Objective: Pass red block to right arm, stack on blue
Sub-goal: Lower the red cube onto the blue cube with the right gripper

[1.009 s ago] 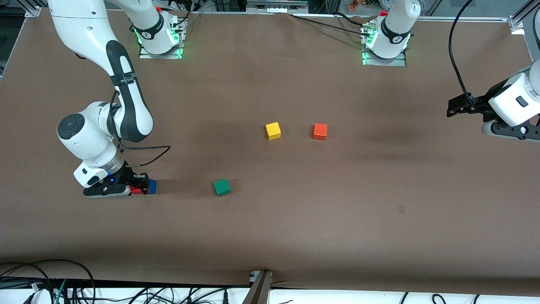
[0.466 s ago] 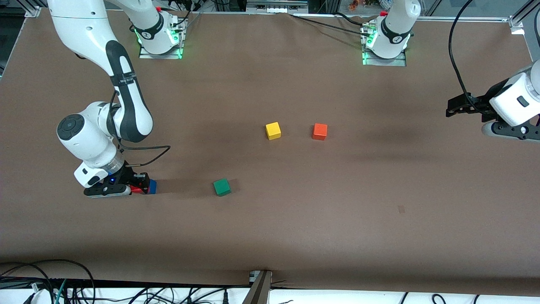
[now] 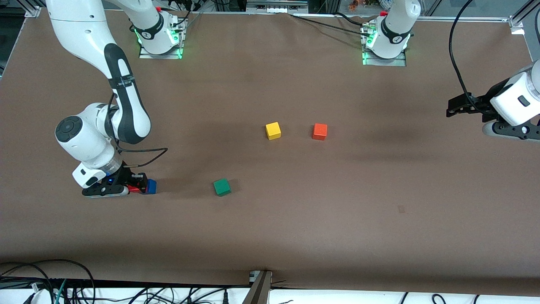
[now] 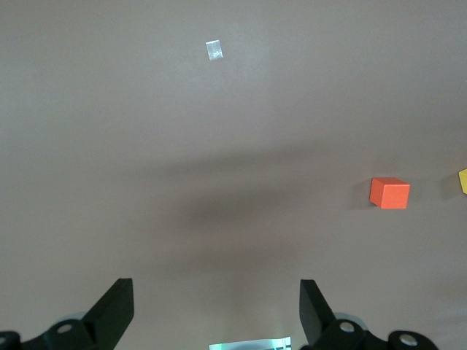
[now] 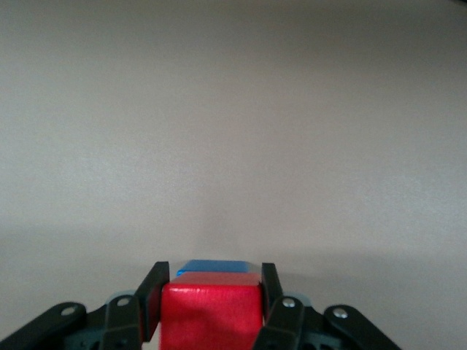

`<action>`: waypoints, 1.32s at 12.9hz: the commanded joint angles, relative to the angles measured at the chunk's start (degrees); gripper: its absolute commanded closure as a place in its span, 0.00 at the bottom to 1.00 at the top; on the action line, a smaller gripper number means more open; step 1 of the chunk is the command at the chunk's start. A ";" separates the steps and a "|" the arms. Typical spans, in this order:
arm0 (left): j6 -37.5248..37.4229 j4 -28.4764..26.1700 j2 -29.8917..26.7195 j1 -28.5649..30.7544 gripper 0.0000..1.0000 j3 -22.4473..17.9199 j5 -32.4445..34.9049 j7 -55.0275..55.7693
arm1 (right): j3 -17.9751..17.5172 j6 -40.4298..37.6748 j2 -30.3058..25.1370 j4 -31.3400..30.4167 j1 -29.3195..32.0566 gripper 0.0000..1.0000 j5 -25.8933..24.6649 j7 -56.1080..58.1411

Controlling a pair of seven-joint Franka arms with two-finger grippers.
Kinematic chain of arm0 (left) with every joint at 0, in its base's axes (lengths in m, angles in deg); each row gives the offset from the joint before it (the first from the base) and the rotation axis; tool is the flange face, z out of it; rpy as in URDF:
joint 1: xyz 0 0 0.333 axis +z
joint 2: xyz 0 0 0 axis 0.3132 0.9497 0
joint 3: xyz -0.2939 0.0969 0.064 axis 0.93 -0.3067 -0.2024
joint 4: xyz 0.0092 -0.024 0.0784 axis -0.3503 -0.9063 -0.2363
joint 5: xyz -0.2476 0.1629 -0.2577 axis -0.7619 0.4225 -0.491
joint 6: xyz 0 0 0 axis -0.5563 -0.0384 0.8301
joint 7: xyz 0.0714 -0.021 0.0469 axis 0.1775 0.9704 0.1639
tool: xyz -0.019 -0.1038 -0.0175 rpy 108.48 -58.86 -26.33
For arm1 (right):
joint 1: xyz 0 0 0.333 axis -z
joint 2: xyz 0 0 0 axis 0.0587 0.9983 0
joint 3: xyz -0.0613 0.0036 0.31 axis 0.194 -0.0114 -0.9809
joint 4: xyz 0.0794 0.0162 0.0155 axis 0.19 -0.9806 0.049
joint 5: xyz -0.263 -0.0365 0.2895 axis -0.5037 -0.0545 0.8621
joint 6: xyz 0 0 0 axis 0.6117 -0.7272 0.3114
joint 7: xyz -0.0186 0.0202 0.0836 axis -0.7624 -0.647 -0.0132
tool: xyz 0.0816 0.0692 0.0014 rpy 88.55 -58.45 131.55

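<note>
Front view. The right gripper (image 3: pixel 137 186) is sitting low at the right arm's end of the table, directly over the blue cube (image 3: pixel 151 186). The red block (image 3: pixel 136 189) is showing as a sliver of bright red between the black fingers, just beside and partly above the blue cube. A green cube (image 3: pixel 222 187) is lying on the brown table (image 3: pixel 337 211), well apart from the pair toward the middle. A yellow cube (image 3: pixel 273 131) and an orange cube (image 3: pixel 319 131) are lying side by side, farther from the camera than the green one. The left gripper (image 3: pixel 457 106) is hanging in the air over the left arm's end of the table, that arm waiting.

Left wrist view. The left gripper (image 4: pixel 217 310) is standing wide apart with nothing between its prongs, bare table underneath. The orange cube (image 4: pixel 390 193) is lying well away from it, the yellow cube (image 4: pixel 462 181) just showing at the picture's edge.

Right wrist view. The right gripper (image 5: pixel 211 295) is clasping the red block (image 5: pixel 211 313), one finger (image 5: pixel 152 300) flat against each side face. The blue cube (image 5: pixel 215 267) is peeking out just past the red block's top edge, touching it; whether the red one is resting squarely on it cannot be told.
</note>
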 commanded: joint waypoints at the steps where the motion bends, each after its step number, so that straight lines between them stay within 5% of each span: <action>1: -0.09 0.51 -0.25 0.32 0.00 0.07 -1.01 -0.04 | -0.73 -0.08 0.15 0.58 0.71 0.85 1.14 1.55; 17: -0.09 0.51 -0.25 0.32 0.00 0.07 -1.01 -0.13 | -0.91 0.00 0.41 0.58 0.63 0.84 1.23 1.20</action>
